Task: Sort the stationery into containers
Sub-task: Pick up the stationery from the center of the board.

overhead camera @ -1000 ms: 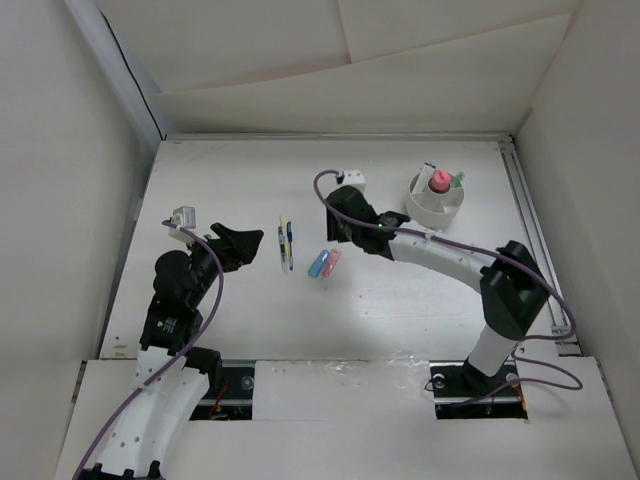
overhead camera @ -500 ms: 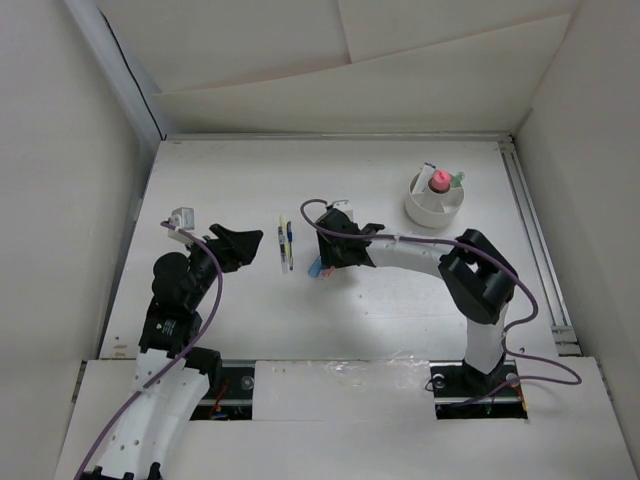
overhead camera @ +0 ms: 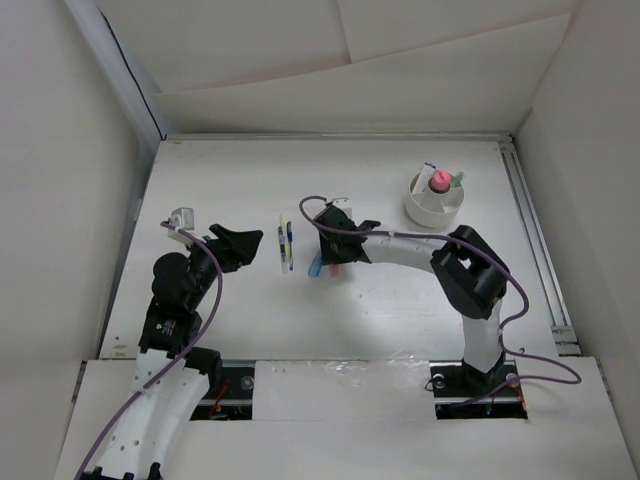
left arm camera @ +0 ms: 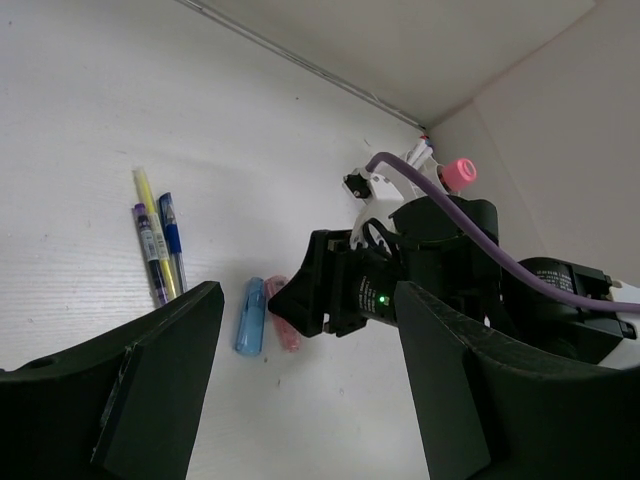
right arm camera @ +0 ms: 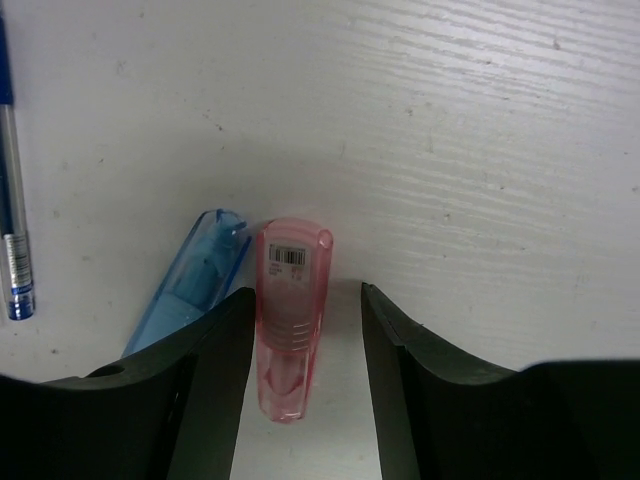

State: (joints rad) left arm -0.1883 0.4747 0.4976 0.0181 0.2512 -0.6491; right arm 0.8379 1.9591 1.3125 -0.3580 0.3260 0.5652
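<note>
Nearest us, the left end effector (overhead camera: 245, 244) is spread and holds nothing. At its 3 o'clock the yellow pen (overhead camera: 281, 236) and blue pen (overhead camera: 290, 246) lie on the surface (overhead camera: 220, 180). Beyond, the right end effector (right arm camera: 307, 300) is spread astride the pink marker (right arm camera: 290, 330), not pinching it. The top view partly hides that marker, showing only its end and the blue marker (overhead camera: 316, 267) beside it. At 2 o'clock stands the cup (overhead camera: 432, 213), a pink rounded piece (overhead camera: 438, 181) inside.

Pink marker (right arm camera: 290, 330) with barcode label, blue marker (right arm camera: 192, 288), white cup (overhead camera: 430, 215), white table (overhead camera: 400, 300)
</note>
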